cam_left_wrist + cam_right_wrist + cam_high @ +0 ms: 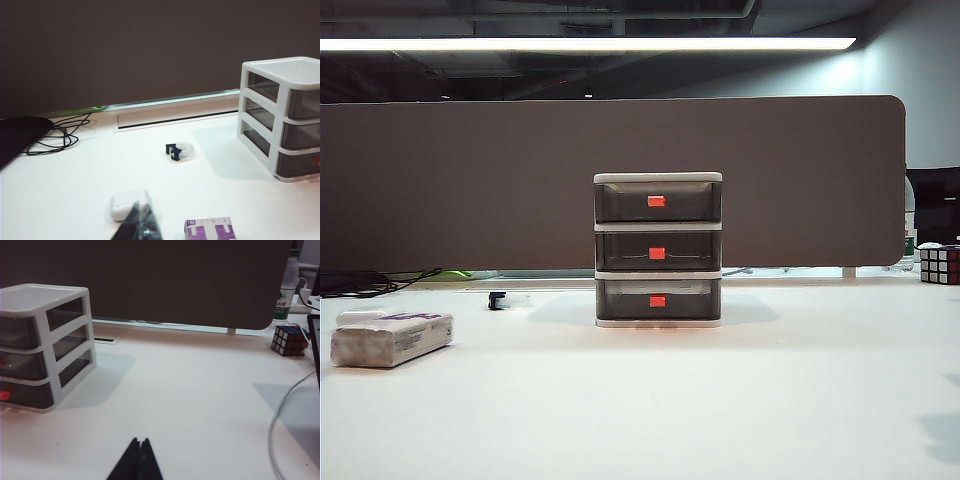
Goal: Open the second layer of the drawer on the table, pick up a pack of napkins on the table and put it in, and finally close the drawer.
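Observation:
The drawer [658, 250] stands in the middle of the table [720, 400], a white frame with three smoky grey drawers, all pushed in. The second layer [658, 252] shows its red-orange handle. The pack of napkins [392, 337] lies flat at the left, white with a purple top; its purple end [210, 230] shows in the left wrist view. My left gripper [139, 216] is shut and empty, back from the pack and far from the drawer [282, 117]. My right gripper [139, 442] is shut and empty, over bare table well away from the drawer [45, 345]. Neither gripper shows in the exterior view.
A small white rounded case [130, 204] lies by the pack. A black clip with a clear ring [178, 151] lies left of the drawer. A dark partition [620, 180] runs behind. A Rubik's cube [939, 264] and a white cable [280, 425] are at the right, black cables [55, 135] at the left.

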`<action>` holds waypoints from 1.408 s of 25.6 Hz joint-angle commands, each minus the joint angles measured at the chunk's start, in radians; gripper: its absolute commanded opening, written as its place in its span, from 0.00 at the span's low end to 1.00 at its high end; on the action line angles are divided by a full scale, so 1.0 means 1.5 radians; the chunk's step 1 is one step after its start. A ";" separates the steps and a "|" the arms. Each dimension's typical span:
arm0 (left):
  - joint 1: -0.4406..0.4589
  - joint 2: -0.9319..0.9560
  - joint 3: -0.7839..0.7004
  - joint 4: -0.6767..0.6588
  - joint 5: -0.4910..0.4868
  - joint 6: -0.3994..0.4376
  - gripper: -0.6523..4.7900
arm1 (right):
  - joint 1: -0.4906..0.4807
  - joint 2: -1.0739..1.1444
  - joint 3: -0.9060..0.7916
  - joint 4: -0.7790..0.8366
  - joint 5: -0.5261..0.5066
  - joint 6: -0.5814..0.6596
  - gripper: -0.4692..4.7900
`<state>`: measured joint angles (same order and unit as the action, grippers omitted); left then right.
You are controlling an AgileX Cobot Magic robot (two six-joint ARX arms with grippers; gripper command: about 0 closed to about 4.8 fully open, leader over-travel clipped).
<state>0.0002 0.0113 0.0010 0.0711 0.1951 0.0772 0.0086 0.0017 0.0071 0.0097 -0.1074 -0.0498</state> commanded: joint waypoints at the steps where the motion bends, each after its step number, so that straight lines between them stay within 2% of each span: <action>1: 0.001 0.000 0.004 0.008 0.003 -0.002 0.11 | 0.000 -0.001 -0.004 0.011 0.000 -0.002 0.08; 15: 0.001 0.000 0.004 0.008 0.007 -0.011 0.11 | 0.000 -0.001 -0.004 0.011 0.000 -0.002 0.08; 16: 0.001 0.000 0.004 0.008 0.014 -0.028 0.11 | 0.000 -0.001 -0.004 0.011 -0.004 0.001 0.08; 18: 0.001 0.000 0.004 0.008 0.075 -0.121 0.11 | 0.000 -0.001 -0.004 0.011 -0.043 0.057 0.08; 19: 0.001 0.000 0.004 0.008 0.140 -0.193 0.11 | 0.000 -0.001 -0.004 0.011 -0.096 0.111 0.08; 22: 0.001 0.000 0.005 0.008 0.239 -0.275 0.11 | 0.001 -0.001 -0.004 0.011 -0.198 0.171 0.08; 25: 0.001 0.000 0.005 0.008 0.295 -0.357 0.11 | 0.001 -0.001 -0.004 0.011 -0.295 0.178 0.08; 27: 0.001 0.000 0.005 0.010 0.298 -0.380 0.13 | 0.001 -0.001 -0.004 0.011 -0.328 0.178 0.08; 30: 0.001 0.000 0.005 0.023 0.301 -0.381 0.22 | 0.001 -0.001 -0.004 0.011 -0.334 0.178 0.08; 36: -0.032 0.001 0.005 0.012 0.309 -0.394 0.23 | 0.002 -0.001 -0.004 0.012 -0.337 0.199 0.08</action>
<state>-0.0261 0.0120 0.0013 0.0929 0.6571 -0.5137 0.0097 0.0017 0.0071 0.0101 -0.6056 0.2298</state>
